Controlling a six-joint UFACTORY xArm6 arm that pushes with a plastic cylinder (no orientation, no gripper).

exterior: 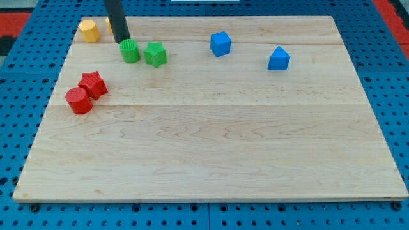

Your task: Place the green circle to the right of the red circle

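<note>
The green circle (130, 51) stands near the view's top left on the wooden board (211, 147), close to the green star (155, 54) on its right. The red circle (78, 101) sits lower at the view's left, touching the red star (93, 84) just above and to its right. My tip (123, 41) is the lower end of a dark rod, right at the upper left edge of the green circle.
A yellow block (89, 30) stands at the view's top left, with a second yellow block (110, 25) partly hidden behind the rod. A blue cube (220, 43) and another blue block (278, 59) sit at the view's top right.
</note>
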